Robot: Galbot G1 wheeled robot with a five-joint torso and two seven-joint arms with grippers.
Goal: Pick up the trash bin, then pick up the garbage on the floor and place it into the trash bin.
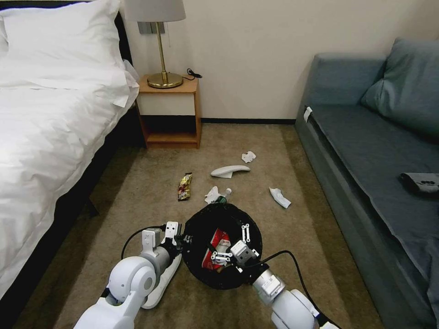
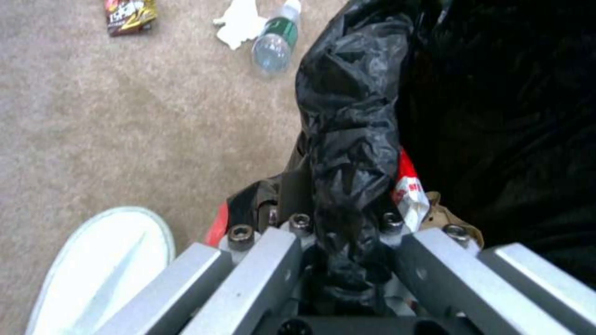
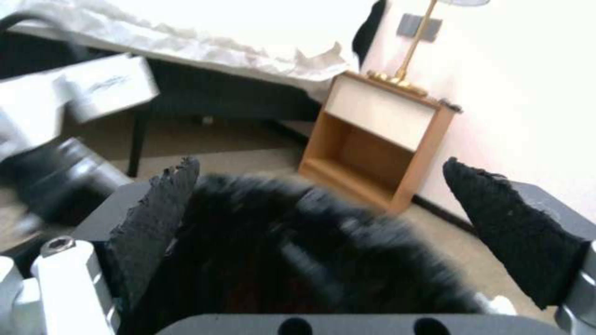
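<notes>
The trash bin [image 1: 201, 269], lined with a black bag, sits low over the carpet in the head view. My left gripper [image 1: 183, 238] is shut on its rim; the left wrist view shows the crinkled bag [image 2: 348, 139] pinched in that gripper [image 2: 348, 242]. My right gripper [image 1: 228, 243] hovers open over the bin's mouth, its black pads [image 3: 155, 223] wide apart above the bag [image 3: 298, 260]. A red packet [image 1: 218, 244] lies inside. On the floor lie one white slipper [image 1: 230, 171], a second slipper [image 1: 160, 283] under my left arm, a gold wrapper [image 1: 184, 186], a bottle [image 1: 224, 195] and tissues [image 1: 280, 197].
A white bed [image 1: 50, 137] runs along the left and a blue sofa [image 1: 366, 151] along the right, with a grey garment [image 1: 420, 183] on it. A wooden nightstand [image 1: 169, 114] with a brass lamp stands at the far wall. Open carpet lies between.
</notes>
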